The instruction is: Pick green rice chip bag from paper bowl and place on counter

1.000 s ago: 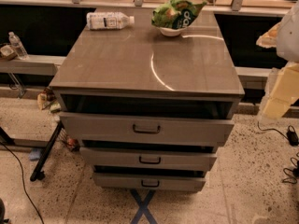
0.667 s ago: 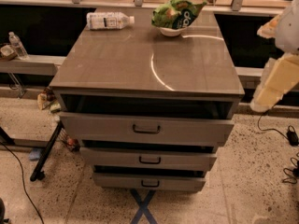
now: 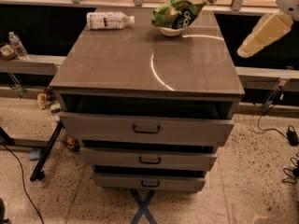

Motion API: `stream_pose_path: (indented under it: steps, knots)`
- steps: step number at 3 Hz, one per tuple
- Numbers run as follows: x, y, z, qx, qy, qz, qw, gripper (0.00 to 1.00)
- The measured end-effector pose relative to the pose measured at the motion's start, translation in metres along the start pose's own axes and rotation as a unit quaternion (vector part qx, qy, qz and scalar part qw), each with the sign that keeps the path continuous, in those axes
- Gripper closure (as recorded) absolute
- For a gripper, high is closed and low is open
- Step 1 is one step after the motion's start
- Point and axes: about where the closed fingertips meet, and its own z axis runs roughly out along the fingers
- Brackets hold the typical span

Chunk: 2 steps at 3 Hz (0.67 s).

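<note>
The green rice chip bag (image 3: 175, 13) lies crinkled and puffy in the paper bowl (image 3: 171, 31), wider than the bowl and hiding most of it. The bowl stands at the far edge of the counter (image 3: 140, 64), right of the middle. My gripper (image 3: 249, 48) hangs in the air off the counter's right side, to the right of the bag and well apart from it. Its pale cream tip points down and to the left.
A white-labelled plastic bottle (image 3: 108, 20) lies on its side at the counter's far left. The cabinet's three drawers (image 3: 146, 129) stand slightly open. A long pale shelf (image 3: 28, 64) runs behind, with a small bottle (image 3: 17, 45) at left. Cables (image 3: 280, 129) lie on the floor.
My gripper has risen and swung left, from low beside the cabinet's right edge to about the height of the counter's far part, closer to the bag. The bag, bowl and bottle have not moved.
</note>
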Motion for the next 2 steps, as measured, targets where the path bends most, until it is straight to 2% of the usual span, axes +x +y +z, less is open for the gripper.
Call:
stream_pose_path:
  steps: [1,2]
  knots:
    - [-0.026,-0.048,0.033,0.049,-0.058,0.035,0.9965,0.0]
    - [-0.059,-0.07,0.077,0.063,-0.105,0.052,0.9912,0.0]
